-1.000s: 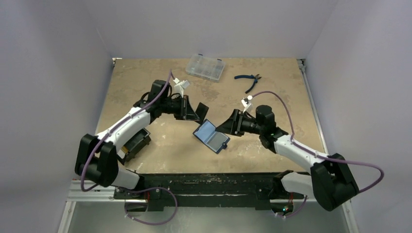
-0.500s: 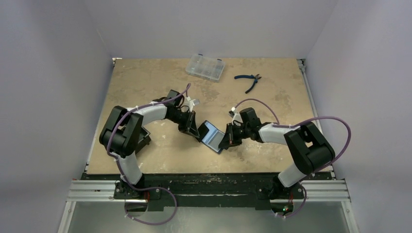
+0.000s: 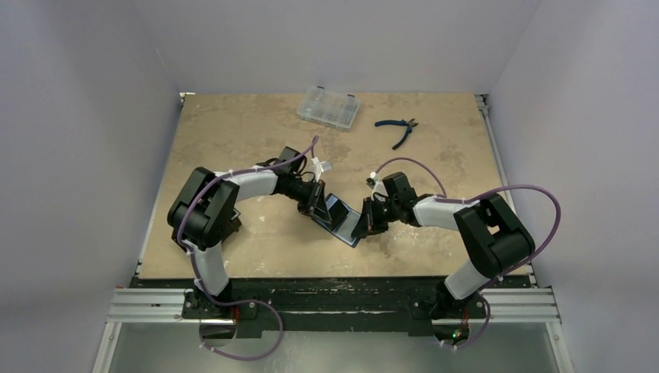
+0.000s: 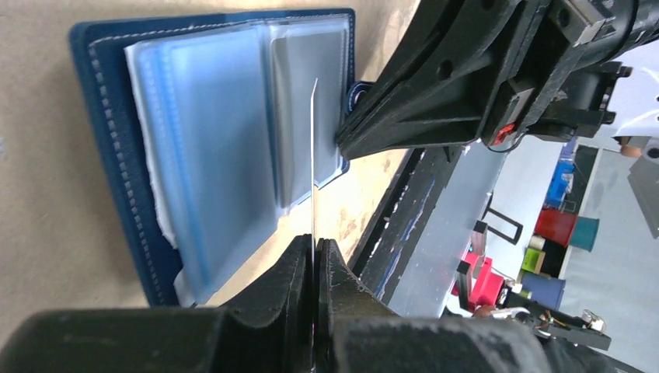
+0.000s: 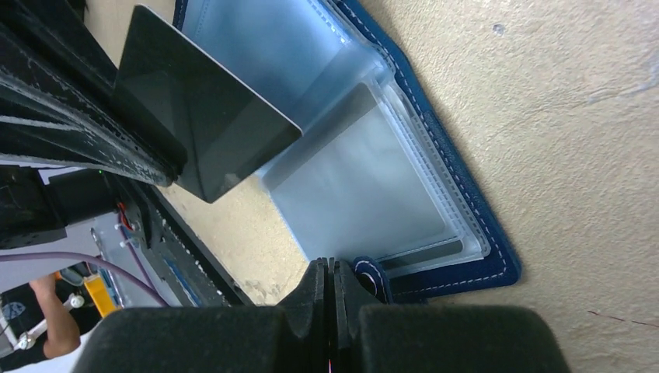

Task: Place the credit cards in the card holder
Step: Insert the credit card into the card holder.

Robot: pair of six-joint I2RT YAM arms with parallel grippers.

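Pinching a credit card point(image 5: 198, 132) edge-on, the left claw point(image 4: 315, 247) holds it over the open card holder point(image 4: 105, 140) lying on the surface point(image 5: 559, 116), likely aiming at a clear sleeve point(image 4: 303, 101). Right claw point(image 5: 330, 268), closed tight, presses by the snap tab point(image 5: 374, 276), seemingly steadying it.

Left end effector point(image 3: 318, 205) and right end effector point(image 3: 362, 226) hem the card holder point(image 3: 339, 217).

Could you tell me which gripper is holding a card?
The left gripper, pinching a thin card over the open card holder; the right gripper carries none.
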